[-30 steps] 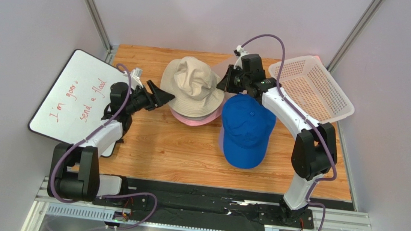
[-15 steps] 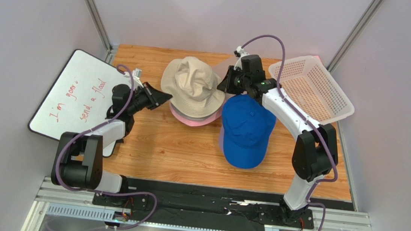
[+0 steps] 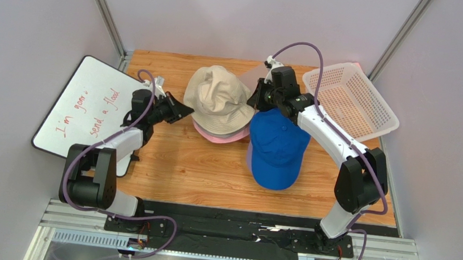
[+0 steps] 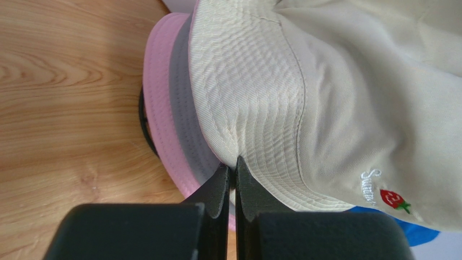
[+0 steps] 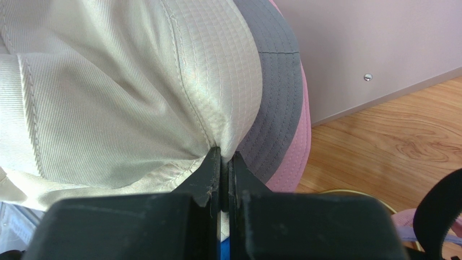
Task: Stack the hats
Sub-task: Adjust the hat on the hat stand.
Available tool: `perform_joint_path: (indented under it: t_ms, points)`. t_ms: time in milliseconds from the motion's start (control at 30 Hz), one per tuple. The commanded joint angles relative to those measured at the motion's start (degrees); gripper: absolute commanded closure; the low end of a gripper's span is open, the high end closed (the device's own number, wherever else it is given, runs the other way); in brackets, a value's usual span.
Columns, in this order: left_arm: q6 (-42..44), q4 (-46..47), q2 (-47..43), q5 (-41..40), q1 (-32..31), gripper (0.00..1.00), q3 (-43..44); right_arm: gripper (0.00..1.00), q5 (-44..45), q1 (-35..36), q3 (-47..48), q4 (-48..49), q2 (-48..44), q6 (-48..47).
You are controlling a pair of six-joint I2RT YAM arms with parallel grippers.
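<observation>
Basket (image 3: 355, 97) — rear right; beige hat (image 3: 218, 94) over pink hat (image 3: 215, 137).

Your workspace: a wooden table boxed in by pale walls.
You're looking at a light wood-grain table (image 3: 198, 171) closed in by plain lavender-grey walls (image 3: 251, 17), with a slim metal post (image 3: 102, 6) running up each far corner. A whiteboard (image 3: 83, 106) with red handwriting overhangs the table's left edge, and a white mesh basket (image 3: 388, 105) sits tilted at the far right corner. A black strip (image 3: 231, 222) and a metal rail (image 3: 230, 239) run along your near edge. The light is soft and even.
</observation>
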Motion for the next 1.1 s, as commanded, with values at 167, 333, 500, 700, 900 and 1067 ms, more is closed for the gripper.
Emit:
perform_joint_path:
  t_ms: [167, 333, 500, 700, 900, 1067]
  points:
    - [11.1, -15.1, 8.6, -7.8, -1.7, 1.00, 5.9, 1.00, 7.1, 0.0, -2.3, -3.9, -0.5, -2.8]
    - [12.1, -15.4, 11.8, -9.8, -3.4, 1.00, 7.4, 1.00, 8.7, 0.1, -2.3, -3.3, 1.3, -3.4]
    - [12.6, -18.1, 11.0, -10.3, -3.7, 1.00, 9.2, 1.00, 10.6, 0.1, -0.2, -3.7, 4.3, -4.0]
    - [14.6, -22.4, 3.9, -13.4, -3.7, 1.00, 11.1, 1.00, 12.3, 1.7, 0.0, -5.0, 4.8, -5.1]
    - [18.8, -31.4, 4.3, -16.8, -3.7, 1.00, 19.8, 1.00, 10.1, 7.6, 1.7, -4.5, 4.1, -4.3]
    - [19.7, -35.2, 7.3, -20.4, -2.2, 1.00, 25.1, 1.00, 6.1, 12.9, 3.4, -4.4, 5.2, -3.5]
